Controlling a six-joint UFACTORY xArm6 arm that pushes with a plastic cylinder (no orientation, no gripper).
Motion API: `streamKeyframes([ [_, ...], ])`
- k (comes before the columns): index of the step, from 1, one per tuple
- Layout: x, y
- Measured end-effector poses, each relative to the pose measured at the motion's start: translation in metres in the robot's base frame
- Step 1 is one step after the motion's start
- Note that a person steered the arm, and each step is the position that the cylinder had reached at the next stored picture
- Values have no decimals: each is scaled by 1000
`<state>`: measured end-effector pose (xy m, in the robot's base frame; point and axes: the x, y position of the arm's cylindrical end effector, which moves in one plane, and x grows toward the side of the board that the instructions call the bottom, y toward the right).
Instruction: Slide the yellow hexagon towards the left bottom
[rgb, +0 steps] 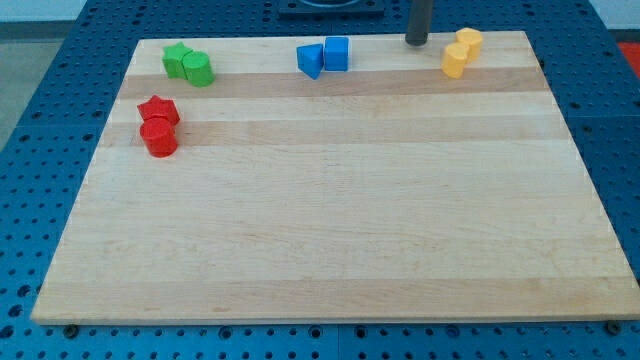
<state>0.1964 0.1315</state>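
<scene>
Two yellow blocks sit touching at the view's top right of the wooden board (330, 200). The upper one (468, 41) looks like the yellow hexagon; the lower one (454, 60) is the other yellow block, its shape unclear. My tip (417, 42) is at the board's top edge, just left of the yellow pair and apart from it, and right of the blue blocks.
A blue triangular block (310, 60) and a blue cube (337, 52) sit at top centre. A green star (178, 58) and a green cylinder (198, 69) are at top left. A red star (158, 109) and a red cylinder (159, 138) lie below them.
</scene>
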Motion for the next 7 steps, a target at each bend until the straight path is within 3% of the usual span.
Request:
streamKeyframes([
  [3, -5, 87],
  [7, 10, 87],
])
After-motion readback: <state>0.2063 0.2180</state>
